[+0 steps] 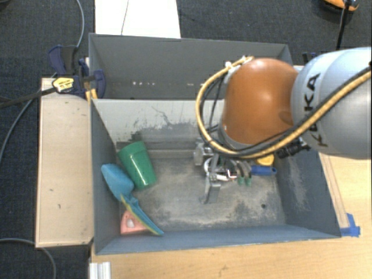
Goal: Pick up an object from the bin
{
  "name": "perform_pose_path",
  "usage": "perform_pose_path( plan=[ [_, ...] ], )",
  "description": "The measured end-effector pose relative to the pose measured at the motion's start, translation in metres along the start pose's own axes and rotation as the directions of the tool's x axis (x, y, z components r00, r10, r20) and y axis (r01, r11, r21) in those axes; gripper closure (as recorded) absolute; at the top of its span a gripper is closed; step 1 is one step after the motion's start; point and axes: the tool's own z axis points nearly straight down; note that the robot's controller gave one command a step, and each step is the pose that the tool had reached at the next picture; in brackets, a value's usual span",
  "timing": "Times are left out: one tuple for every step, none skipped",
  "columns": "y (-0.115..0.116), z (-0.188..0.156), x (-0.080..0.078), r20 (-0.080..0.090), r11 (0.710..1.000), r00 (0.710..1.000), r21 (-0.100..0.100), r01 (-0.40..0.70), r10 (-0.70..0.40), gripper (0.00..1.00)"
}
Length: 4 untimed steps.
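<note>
Where the arm (340,106) reaches in from the right under its orange cover (256,100), the claw (210,194) hangs low over the middle of the grey bin (174,68), above a bare, scuffed patch of floor. Whether the claw is wide or narrow cannot be told from this angle, and nothing shows in its grasp. The nearest things lie just to its right, partly tucked under the wrist: a small green piece (246,181) and, a little farther toward the back, a yellow and blue thing (264,163) whose kind I cannot make out. The rest sits well apart at the bin's left side: a green cup (138,163) lying tilted near the back, a blue scoop (118,181) touching its front side with its handle running toward the front wall, and a pink piece (129,224) beside that handle in the front left corner.
</note>
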Motion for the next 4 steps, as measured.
perform_pose_path(
  plan=[
    [-0.001,-0.005,-0.002,0.009,1.000,1.000,-0.001,-0.004,0.004,0.00],
    [-0.035,0.058,-0.020,0.012,0.999,0.999,-0.003,-0.045,0.045,0.00],
    [-0.114,0.077,-0.053,0.012,0.998,0.998,-0.001,0.065,-0.065,0.00],
    [-0.110,0.117,-0.064,0.015,0.989,0.989,-0.005,-0.150,0.150,0.00]
  ],
)
